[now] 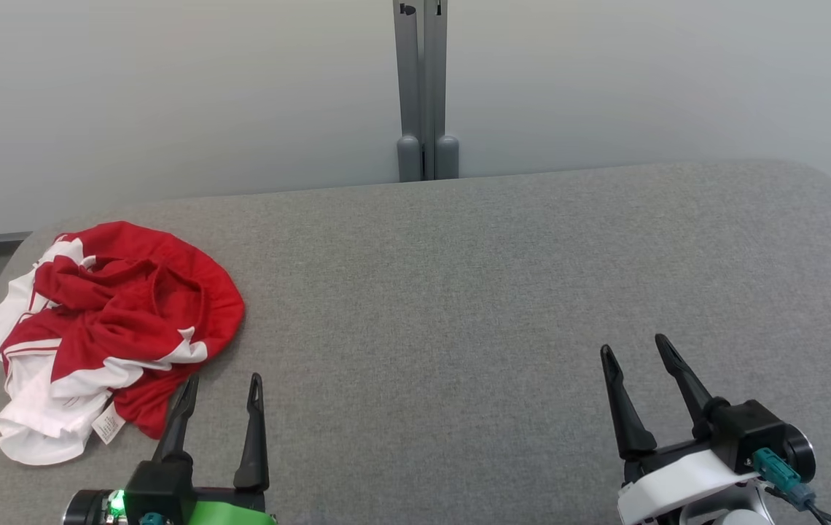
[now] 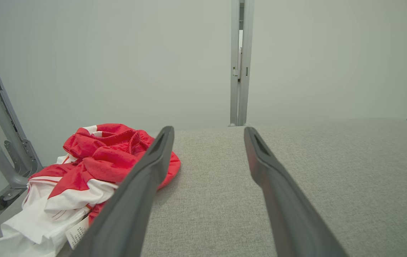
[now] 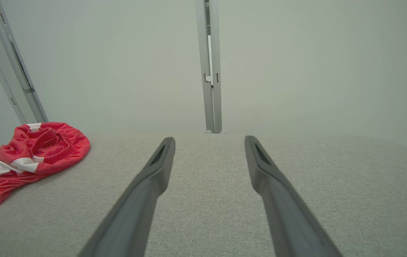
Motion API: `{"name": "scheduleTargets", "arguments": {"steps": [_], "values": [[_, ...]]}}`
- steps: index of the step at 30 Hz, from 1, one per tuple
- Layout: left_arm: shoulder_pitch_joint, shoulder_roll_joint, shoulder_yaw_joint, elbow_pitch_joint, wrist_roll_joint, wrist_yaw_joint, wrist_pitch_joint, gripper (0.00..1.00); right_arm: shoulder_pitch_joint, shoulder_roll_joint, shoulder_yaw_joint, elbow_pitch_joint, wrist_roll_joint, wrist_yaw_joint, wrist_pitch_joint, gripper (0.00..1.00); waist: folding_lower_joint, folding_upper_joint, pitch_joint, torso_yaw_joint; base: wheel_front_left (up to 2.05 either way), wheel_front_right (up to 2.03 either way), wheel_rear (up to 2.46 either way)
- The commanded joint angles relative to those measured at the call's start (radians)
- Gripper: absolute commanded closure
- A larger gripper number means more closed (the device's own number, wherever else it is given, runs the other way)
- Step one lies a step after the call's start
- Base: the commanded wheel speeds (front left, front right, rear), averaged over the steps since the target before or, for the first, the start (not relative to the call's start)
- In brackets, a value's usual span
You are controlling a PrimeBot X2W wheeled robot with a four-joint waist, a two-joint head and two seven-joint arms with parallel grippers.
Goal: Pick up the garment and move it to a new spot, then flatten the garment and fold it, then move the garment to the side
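you see the garment crumpled on the grey table, white end nearest the robot, red end farther; left gripper and right gripper both spread, empty.

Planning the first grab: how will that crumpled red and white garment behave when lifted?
The garment lies in soft crumpled folds, so it will likely droop and unfurl. It looks thin, probably light. Pushed on the grey cloth surface it may bunch, not slide.

Grey woven-fabric table, wide, flat, far corners rounded. Crumpled red-and-white garment lies in loose heap on left side, close to left edge; white label sticks out at near side
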Motion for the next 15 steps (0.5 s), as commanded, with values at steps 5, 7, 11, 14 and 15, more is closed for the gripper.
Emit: {"name": "scheduleTargets", "arguments": {"steps": [5,7,11,14,15], "values": [[0.012,0.001,-0.002,0.0,0.015,0.005,-0.008,0.0,0.015,-0.004,0.002,-0.005,-0.013,0.0,-0.008,0.0,0.0,0.0,0.0,0.002,0.0,0.0,0.0],[0.012,0.001,-0.001,0.001,0.014,0.006,-0.008,0.0,0.015,-0.004,0.001,-0.004,-0.01,0.0,-0.008,0.0,0.0,0.0,0.001,0.003,0.0,0.0,0.0],[0.012,0.001,0.0,0.004,0.012,0.006,-0.007,0.0,0.014,-0.004,0.001,-0.002,-0.008,0.0,-0.008,0.0,0.0,0.0,0.002,0.005,0.0,0.0,0.0],[0.011,0.001,0.0,0.005,0.01,0.006,-0.007,0.0,0.014,-0.004,0.002,-0.002,-0.007,0.0,-0.008,0.0,0.0,0.0,0.004,0.006,0.0,0.0,0.0],[0.011,0.001,-0.001,0.005,0.011,0.006,-0.007,0.0,0.014,-0.004,0.002,-0.002,-0.007,0.0,-0.008,0.0,0.0,0.0,0.005,0.007,0.0,0.0,0.0]]}}
